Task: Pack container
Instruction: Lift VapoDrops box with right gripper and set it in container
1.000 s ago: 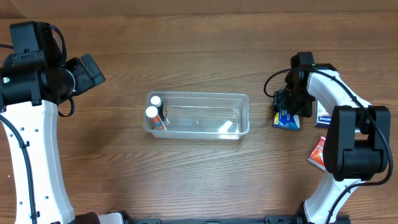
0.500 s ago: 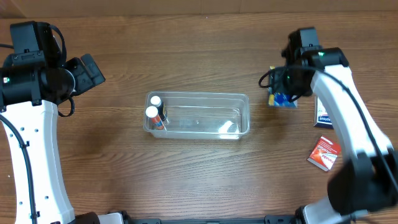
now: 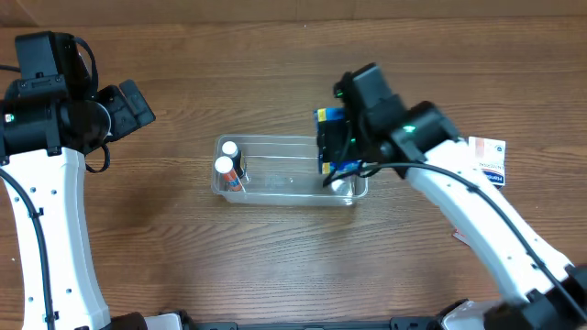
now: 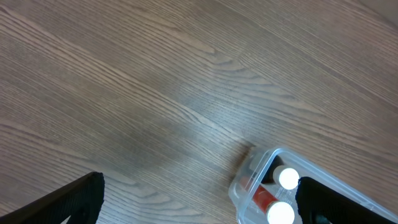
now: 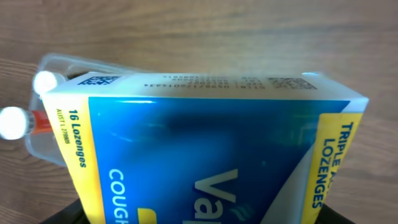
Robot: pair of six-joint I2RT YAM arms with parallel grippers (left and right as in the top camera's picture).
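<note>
Near the table's middle lies the container (image 3: 284, 181), its long side running left to right. Two white-capped bottles (image 3: 226, 158) stand at its left end, and the rest of its floor is bare. Over its right end the right gripper (image 3: 353, 137) is clamped on a blue lozenge box (image 3: 328, 116), which sits partly above the far rim. To do this well, I judge the box should shift inward until it clears the walls. It should then go down close to the floor before release, well apart from the bottles. Toward the left edge the left gripper (image 4: 199, 210) hangs with its fingers apart, holding nothing. A white box (image 3: 488, 158) lies near the right edge.
</note>
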